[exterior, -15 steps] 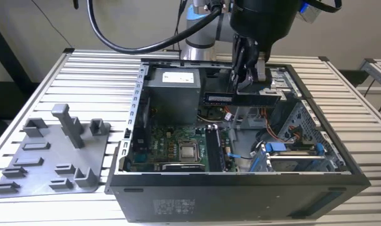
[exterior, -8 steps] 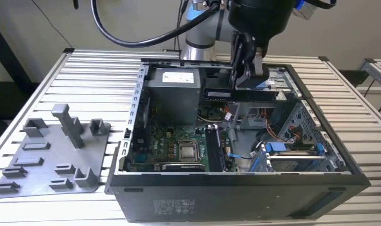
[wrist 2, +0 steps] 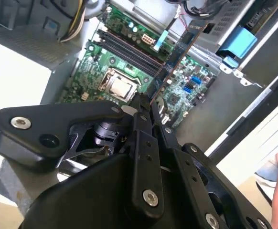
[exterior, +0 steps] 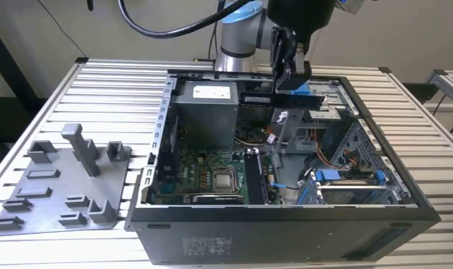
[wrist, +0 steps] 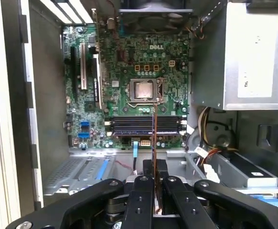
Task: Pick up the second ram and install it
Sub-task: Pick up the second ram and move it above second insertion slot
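- Black gripper (wrist: 154, 164) linkage crowds the foreground in both wrist views. The jaws are clamped on the second ram (wrist: 154, 136), with one finger (wrist: 147, 168) on each side of the thin strip.
- Exterior view: the gripper (exterior: 292, 84) hangs over the open computer case (exterior: 286, 224), toward the case's 1 o'clock. The second ram (exterior: 280, 100) is held level in the air, well above the motherboard (exterior: 188, 174) and touching nothing but the fingers. Its pale label (exterior: 255, 100) sits toward the strip's 9 o'clock end.
- The grip is on the long upper edge, near mid-length. Judged reason: this leaves the lower contact edge free to meet a slot. The height keeps the strip off the nearby power supply (exterior: 204, 103) and the case walls.
- The memory slots (exterior: 255, 178) lie at 3 o'clock of the CPU socket (exterior: 224, 180), well below the strip. The strip looks crosswise to them, so by my reading it is not yet lined up.
- The first wrist view adds the plan look: the ram is edge-on, a thin line crossing the memory slots (wrist: 144, 126), with the CPU socket (wrist: 144, 89) beyond.
- The second wrist view adds the strip's length (wrist 2: 177, 52), slanting away from the gripper (wrist 2: 141, 102) over the board. I cannot tell whether any slot is already filled.
- The exterior view adds the surroundings: a grey fixture tray (exterior: 62, 185) on the slatted table (exterior: 114, 78) at the case's 9 o'clock, well apart from the work.
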Controlling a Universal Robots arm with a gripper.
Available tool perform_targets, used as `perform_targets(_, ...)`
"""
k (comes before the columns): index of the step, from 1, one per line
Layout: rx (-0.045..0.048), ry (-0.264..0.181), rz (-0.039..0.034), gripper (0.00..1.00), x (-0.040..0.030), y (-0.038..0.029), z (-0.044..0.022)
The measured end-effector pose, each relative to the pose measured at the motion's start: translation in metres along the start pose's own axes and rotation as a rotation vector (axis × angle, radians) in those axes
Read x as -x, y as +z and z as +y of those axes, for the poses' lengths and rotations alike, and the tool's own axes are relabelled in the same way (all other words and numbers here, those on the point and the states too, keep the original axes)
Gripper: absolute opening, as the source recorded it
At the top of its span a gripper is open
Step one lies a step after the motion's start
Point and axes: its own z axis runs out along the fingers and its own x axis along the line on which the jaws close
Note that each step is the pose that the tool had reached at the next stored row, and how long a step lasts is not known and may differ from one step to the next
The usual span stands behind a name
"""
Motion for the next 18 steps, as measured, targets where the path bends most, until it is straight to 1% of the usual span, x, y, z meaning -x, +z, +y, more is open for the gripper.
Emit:
perform_targets(4, 0.0000, 0.000, -0.0001, 0.14, 0.0166, 0.0005, 0.0007)
perform_targets(9, 0.0000, -0.007, -0.0003, 0.14, 0.0276, 0.0016, 0.0012)
perform_targets(15, 0.0001, -0.008, -0.0005, 0.14, 0.0478, 0.0020, 0.0020)
perform_targets(16, 0.0001, -0.008, -0.0005, 0.14, 0.0499, 0.0021, 0.0021)
perform_targets(18, 0.0001, -0.008, -0.0004, 0.14, 0.0507, 0.0020, 0.0021)
